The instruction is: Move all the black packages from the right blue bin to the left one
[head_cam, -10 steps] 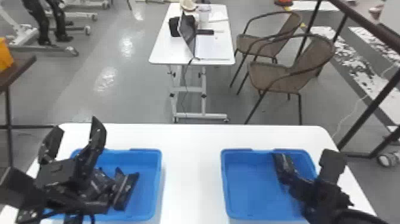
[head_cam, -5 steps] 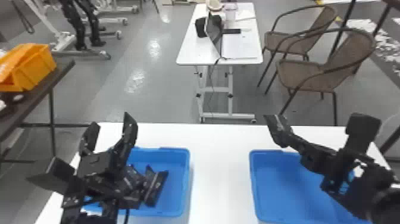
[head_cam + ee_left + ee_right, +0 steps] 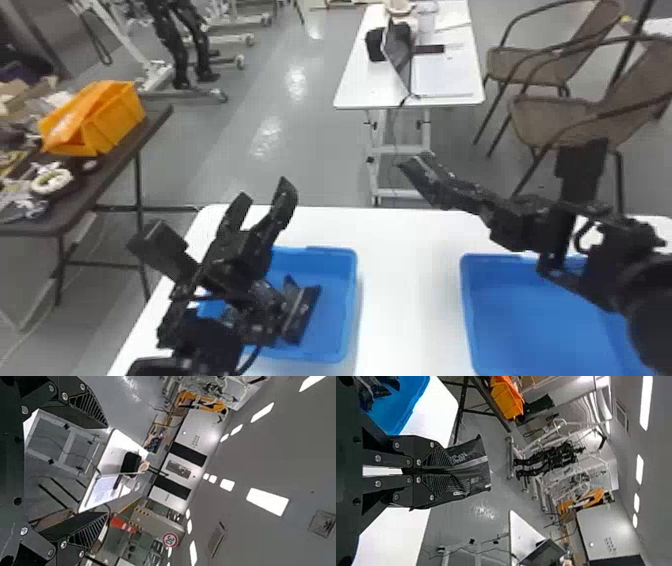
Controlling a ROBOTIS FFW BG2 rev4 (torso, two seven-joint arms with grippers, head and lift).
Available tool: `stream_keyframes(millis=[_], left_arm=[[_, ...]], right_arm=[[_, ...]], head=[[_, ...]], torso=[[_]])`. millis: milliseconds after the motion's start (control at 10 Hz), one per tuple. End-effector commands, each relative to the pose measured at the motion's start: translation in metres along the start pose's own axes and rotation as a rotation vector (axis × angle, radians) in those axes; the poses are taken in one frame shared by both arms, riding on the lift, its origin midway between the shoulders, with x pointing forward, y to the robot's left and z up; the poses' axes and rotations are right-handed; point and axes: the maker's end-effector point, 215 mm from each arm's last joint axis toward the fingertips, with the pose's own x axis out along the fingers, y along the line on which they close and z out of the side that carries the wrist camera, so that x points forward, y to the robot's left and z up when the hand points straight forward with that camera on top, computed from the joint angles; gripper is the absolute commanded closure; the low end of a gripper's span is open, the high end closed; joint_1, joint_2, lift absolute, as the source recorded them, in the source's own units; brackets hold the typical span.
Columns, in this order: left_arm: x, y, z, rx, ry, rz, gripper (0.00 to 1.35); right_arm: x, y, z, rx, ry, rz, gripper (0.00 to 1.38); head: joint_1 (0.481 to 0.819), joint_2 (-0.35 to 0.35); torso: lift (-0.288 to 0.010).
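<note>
Grey floor [image 3: 310, 155], head view: white desk [image 3: 357, 87] with laptop [image 3: 397, 52]; two brown woven chairs [image 3: 555, 117] to its right; dark side table [image 3: 112, 156] at the left, bearing an orange bin [image 3: 112, 117] among loose items. Foreground: one white table [image 3: 400, 280], two blue bins on it, set apart.
Left bin [image 3: 332, 320]: black packages [image 3: 302, 312], lying at the bottom, partly hidden behind the left arm. Exact count: cannot tell.
Right bin [image 3: 530, 310]: blue floor visible; far part and right side overlapped by the right arm.
Left gripper [image 3: 264, 195]: raised over the left bin's far left part, tips up, fingers apart, nothing between them.
Right gripper [image 3: 452, 192]: raised, reaching leftward from over the right bin; one black package [image 3: 422, 172] at its tips, tilted, in line with the gap between the bins, seen against the floor past the table's far edge.

Left wrist view: left gripper [image 3: 107, 471], fingers wide apart, ribbed pads [image 3: 89, 407] facing one another. Behind: the desk, an orange-and-white cone [image 3: 123, 525], a round sign [image 3: 170, 539], grey ceiling [image 3: 277, 455] with lights.

Right wrist view: right gripper [image 3: 451, 471], fingers together, clamped on the held package's near end; silver stripe across the package. Left bin and packages farther off; black robot [image 3: 550, 459] in the background.
</note>
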Motion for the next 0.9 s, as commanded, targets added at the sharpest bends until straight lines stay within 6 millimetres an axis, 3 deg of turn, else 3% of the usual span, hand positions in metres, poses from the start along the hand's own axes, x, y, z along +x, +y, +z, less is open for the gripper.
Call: stream_keyframes(millis=[0, 400, 800], left_arm=[[0.012, -0.015, -0.014, -0.083, 0.084, -0.069, 0.26], [0.029, -0.052, -0.026, -0.177, 0.186, -0.188, 0.26], [0.044, -0.088, -0.03, -0.228, 0.23, -0.243, 0.26]], right_arm=[[0.014, 0.016, 0.007, -0.054, -0.008, 0.043, 1.09], [0.058, 0.097, 0.011, -0.114, -0.02, 0.293, 1.09], [0.066, 0.122, 0.012, -0.095, -0.025, 0.372, 1.09]], head=[[0.695, 0.213], [0.687, 0.237], [0.674, 0.257]], torso=[[-0.042], [-0.042], [-0.042]])
